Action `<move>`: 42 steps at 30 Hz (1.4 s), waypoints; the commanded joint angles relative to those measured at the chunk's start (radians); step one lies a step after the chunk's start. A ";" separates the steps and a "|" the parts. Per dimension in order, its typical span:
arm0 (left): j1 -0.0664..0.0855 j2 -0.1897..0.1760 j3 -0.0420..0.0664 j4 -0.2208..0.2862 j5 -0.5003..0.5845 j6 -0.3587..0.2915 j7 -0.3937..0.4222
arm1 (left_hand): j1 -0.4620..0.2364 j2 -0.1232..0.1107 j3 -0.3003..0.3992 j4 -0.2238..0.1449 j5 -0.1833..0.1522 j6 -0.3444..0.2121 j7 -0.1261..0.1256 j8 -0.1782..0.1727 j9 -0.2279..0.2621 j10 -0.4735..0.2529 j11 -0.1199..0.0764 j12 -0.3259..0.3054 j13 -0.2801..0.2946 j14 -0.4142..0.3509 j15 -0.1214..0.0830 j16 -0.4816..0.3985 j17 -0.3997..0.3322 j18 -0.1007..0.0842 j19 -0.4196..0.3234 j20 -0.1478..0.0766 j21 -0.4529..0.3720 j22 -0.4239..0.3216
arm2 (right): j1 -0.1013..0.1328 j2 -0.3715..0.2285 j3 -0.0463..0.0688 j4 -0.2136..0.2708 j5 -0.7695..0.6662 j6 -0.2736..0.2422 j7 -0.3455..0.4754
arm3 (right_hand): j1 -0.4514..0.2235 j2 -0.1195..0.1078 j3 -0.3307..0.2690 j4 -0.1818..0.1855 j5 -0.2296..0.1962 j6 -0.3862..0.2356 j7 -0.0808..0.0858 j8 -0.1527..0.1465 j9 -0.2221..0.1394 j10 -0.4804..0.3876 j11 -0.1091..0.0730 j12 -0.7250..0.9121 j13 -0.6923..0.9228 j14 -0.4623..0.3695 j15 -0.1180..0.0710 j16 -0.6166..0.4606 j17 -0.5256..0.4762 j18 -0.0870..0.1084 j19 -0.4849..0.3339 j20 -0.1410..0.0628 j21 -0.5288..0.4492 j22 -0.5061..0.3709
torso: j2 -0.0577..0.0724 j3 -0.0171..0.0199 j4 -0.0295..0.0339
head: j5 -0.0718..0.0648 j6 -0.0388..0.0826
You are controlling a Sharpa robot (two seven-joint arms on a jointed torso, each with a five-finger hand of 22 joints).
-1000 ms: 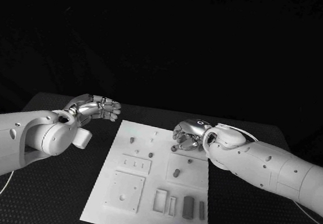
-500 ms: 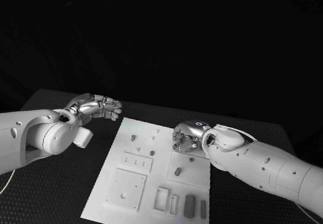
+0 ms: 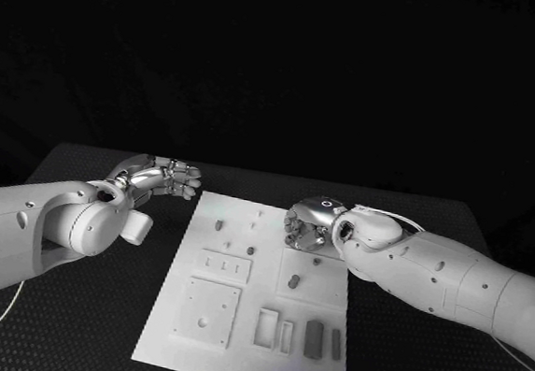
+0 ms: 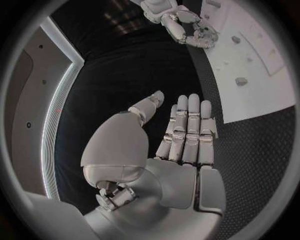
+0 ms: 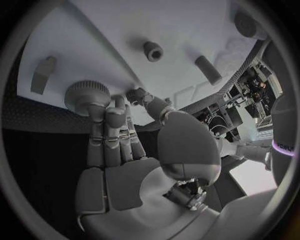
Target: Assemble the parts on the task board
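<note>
A: Eyes on the round ribbed grey knob part [image 5: 87, 96], sitting on the white rectangular task board [image 3: 211, 333] at its far right area. The silver many-fingered right hand [image 3: 308, 226] is right over it.

B: Got it in the right wrist view. Fingertips [image 5: 112, 111] are at the knob's edge, thumb curled in beside them. Touching or a hair off? Can't tell.

A: Held yet?

B: Doesn't look it. Fingers lie nearly straight, close together, nothing closed around the part. I'd call that hand unloaded, partly spread.

A: Other bits nearby: small grey cylindrical peg [image 5: 153, 51] standing up, oblong grey slug [image 5: 207, 69] lying flat, both just on the near side of the knob.

B: And the silver left hand [image 3: 160, 176], off the board's far left corner over the black table [image 3: 83, 328]. Left wrist view has its fingers [image 4: 188, 131] out flat, side by side, thumb apart, holding nothing.

A: Near end of the board: rect. slots and recessed plates, dark slugs beside them.

B: So, tip for this step, imo: bring thumb and fingers to opposite sides of the knob, squeeze on the ribs, lift straight. Stay clear of that peg, it's close. Any sideways nudge could skid the knob on the smooth board.
</note>
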 commanded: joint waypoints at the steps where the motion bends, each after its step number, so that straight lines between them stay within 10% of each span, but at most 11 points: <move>1: 0.001 0.002 0.001 0.000 0.000 0.018 0.007 | -0.011 0.001 0.003 -0.005 0.001 -0.001 0.008 -0.005 0.000 -0.007 0.002 -0.007 -0.001 -0.006 0.001 0.007 0.002 0.009 -0.006 -0.002 0.005 0.024 | -0.010 0.006 -0.007 0.004 -0.029 0.025 -0.007 | -0.003 -0.005 0.006 -0.001 -0.004 0.011 -0.002 0.003 0.002 0.009 -0.001 -0.005 -0.001 -0.010 -0.002 0.005 -0.002 0.047 0.002 -0.007 0.006 0.001 | 0.004 -0.0002 0.0019 | 0.002 -0.001; 24: 0.001 0.003 0.001 -0.001 0.000 0.019 0.004 | -0.010 0.002 0.006 -0.007 0.002 -0.001 0.009 -0.007 0.000 -0.008 0.002 -0.008 0.000 -0.006 0.001 0.008 0.003 0.010 -0.006 -0.002 0.006 0.023 | -0.016 0.018 -0.015 0.015 -0.054 0.005 -0.030 | 0.000 0.022 0.102 0.002 -0.016 0.109 -0.027 0.045 0.030 0.115 -0.043 0.035 0.045 -0.019 -0.043 0.034 -0.015 0.047 0.016 -0.014 0.031 0.025 | 0.012 -0.0009 -0.0008 | 0.005 0.004; 42: 0.001 -0.001 0.001 -0.005 0.000 0.014 0.002 | -0.009 0.002 0.007 -0.010 0.004 -0.001 0.011 -0.008 0.001 -0.008 0.003 -0.009 0.000 -0.006 0.001 0.009 0.004 0.010 -0.007 -0.002 0.008 0.023 | 0.002 -0.001 -0.002 0.065 -0.048 -0.104 -0.137 | -0.019 0.026 0.165 0.001 -0.015 0.143 -0.041 0.058 0.054 0.149 -0.059 0.046 0.085 -0.020 -0.059 0.045 -0.026 0.047 0.024 -0.020 0.046 0.039 | 0.016 -0.0012 -0.0016 | 0.007 0.024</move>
